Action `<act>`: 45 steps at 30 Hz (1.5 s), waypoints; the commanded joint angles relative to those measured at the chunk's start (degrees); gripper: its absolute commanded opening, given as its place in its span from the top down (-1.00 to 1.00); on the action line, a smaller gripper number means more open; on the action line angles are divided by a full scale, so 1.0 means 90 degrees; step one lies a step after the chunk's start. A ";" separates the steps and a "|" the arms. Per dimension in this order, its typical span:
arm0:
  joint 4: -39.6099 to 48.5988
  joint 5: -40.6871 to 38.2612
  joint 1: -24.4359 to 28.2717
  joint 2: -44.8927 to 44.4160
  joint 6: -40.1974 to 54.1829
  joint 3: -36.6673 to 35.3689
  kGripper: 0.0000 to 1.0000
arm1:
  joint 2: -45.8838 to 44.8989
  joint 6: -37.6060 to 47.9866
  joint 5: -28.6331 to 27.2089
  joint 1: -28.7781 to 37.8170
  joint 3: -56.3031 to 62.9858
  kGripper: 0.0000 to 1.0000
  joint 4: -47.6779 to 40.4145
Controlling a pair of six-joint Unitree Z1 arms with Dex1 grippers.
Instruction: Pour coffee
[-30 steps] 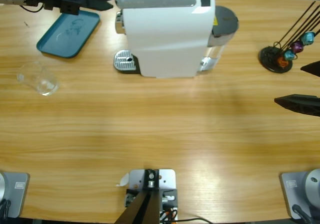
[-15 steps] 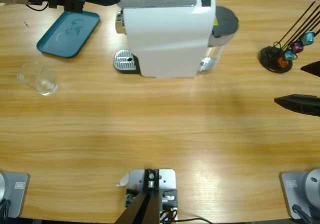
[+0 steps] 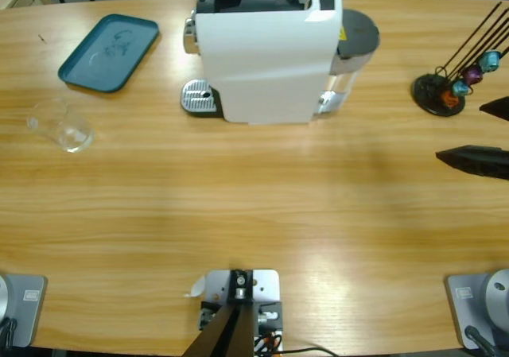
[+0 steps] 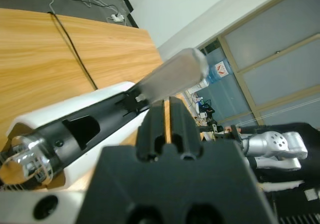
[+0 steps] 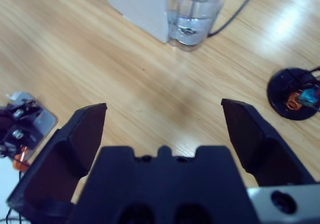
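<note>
Wooden worktop [image 3: 238, 206] carries a small clear glass tumbler [image 3: 62, 124], fragile and slippery, best gripped mid-wall; right hand [image 5: 165, 129] gapes empty, left hand [image 4: 167, 119] is closed by the white coffee machine's [image 3: 266, 55] raised silver lever [image 4: 172, 74].

High view: looking straight down on the wooden table [image 3: 238, 206] from above, taking in its whole width; white coffee machine [image 3: 266, 55] sitting top centre.

Left wrist view: sitting very close over the coffee machine's open top, tilting up along it toward the room's windows.

Right wrist view: looking down at the table from some height, catching the machine's water tank [image 5: 195, 12] and the capsule stand [image 5: 295, 94].

Both wrist views are sharing the machine with the high view.
</note>
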 commanded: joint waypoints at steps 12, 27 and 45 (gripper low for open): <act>0.2546 0.3562 -0.1237 -0.2118 0.6628 0.2316 -1.00 | 0.0574 0.1128 -0.2296 -0.1719 0.1726 -0.90 -0.2636; 0.2361 0.4228 -0.1231 -0.1284 0.6031 0.2058 -1.00 | 0.2279 0.0924 -0.1397 -0.3540 0.3241 -0.20 -0.6722; 0.2361 0.4206 -0.1231 -0.1282 0.5966 0.2183 -0.99 | 0.2592 0.0881 -0.0835 -0.3719 0.3312 0.14 -0.7187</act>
